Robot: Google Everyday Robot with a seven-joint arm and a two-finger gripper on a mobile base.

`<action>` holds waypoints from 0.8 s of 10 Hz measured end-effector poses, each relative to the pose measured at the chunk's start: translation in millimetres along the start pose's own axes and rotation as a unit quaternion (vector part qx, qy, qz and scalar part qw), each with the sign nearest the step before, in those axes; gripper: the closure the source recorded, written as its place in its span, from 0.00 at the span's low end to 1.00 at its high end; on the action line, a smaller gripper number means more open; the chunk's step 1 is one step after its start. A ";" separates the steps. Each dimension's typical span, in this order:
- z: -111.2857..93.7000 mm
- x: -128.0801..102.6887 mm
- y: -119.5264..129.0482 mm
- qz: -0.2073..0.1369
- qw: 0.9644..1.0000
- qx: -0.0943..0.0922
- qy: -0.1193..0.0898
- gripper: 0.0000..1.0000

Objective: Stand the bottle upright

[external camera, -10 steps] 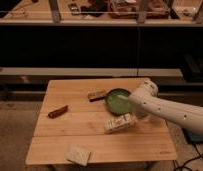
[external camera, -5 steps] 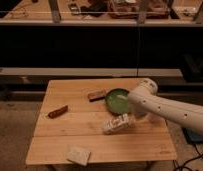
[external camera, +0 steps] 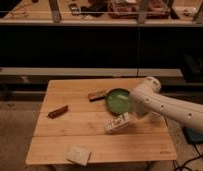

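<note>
In the camera view, a pale wooden plank table (external camera: 70,135) stands in a dim room, with dark shelving behind it. The small whitish flat-sided bottle (external camera: 118,123) lies right of the table's centre, just in front of a round green bowl (external camera: 116,100). Its long axis slants up from lower left to right. My gripper (external camera: 133,114) sits at that right end, under my white arm (external camera: 165,105). I cannot tell whether it is parted or clamped.
</note>
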 end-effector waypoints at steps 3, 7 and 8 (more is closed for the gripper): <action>-72.7 0.7 -6.3 -0.003 1.000 0.002 -0.002 1.00; -152.6 10.8 -10.7 -0.010 1.000 -0.006 0.008 1.00; -161.9 13.4 -8.8 -0.006 1.000 -0.012 0.004 1.00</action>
